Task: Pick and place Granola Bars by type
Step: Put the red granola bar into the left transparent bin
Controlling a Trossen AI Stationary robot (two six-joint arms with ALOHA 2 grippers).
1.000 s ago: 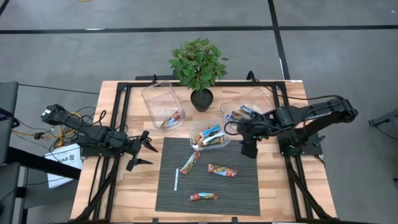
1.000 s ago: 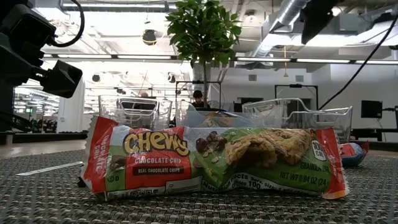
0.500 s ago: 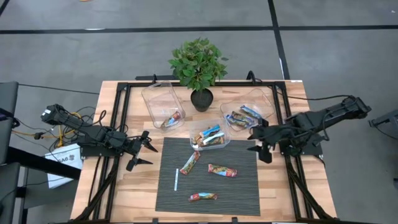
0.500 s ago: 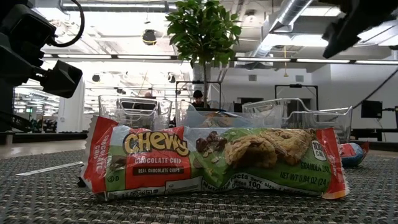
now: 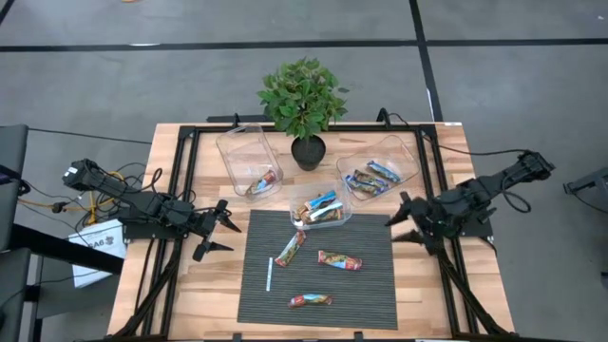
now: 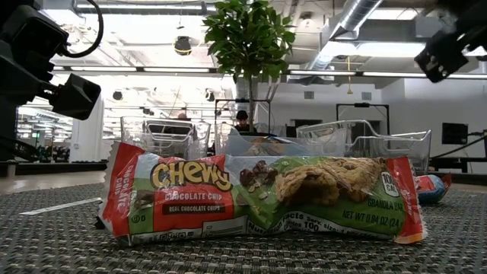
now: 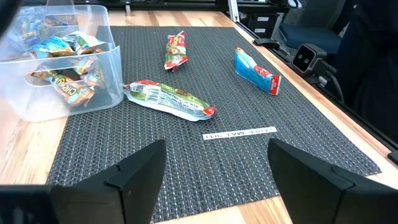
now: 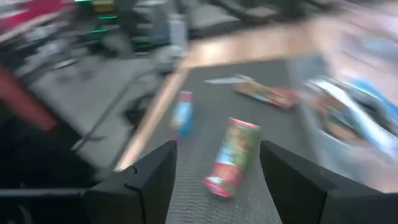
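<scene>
Three granola bars lie flat on the dark mat (image 5: 323, 285): one at its left (image 5: 291, 249), one in the middle (image 5: 340, 260) and one near the front (image 5: 311, 301). The front one fills the low view (image 6: 259, 198). More bars lie in three clear containers: one bar in the far-left container (image 5: 249, 157), several in the middle one (image 5: 321, 206), and blue ones in the right one (image 5: 378, 169). My left gripper (image 5: 220, 233) is open and empty at the mat's left edge. My right gripper (image 5: 404, 223) is open and empty at the mat's right edge.
A thin white stick (image 5: 270, 276) lies on the mat's left part. A potted plant (image 5: 304, 100) stands at the far edge between the containers. Black frame rails (image 5: 185, 180) run along both sides of the table. Bare mat lies between the bars.
My right arm has drawn back from beside the middle container toward the table's right edge, and its gripper now sits at the mat's right border. The bars and containers have stayed where they were.
</scene>
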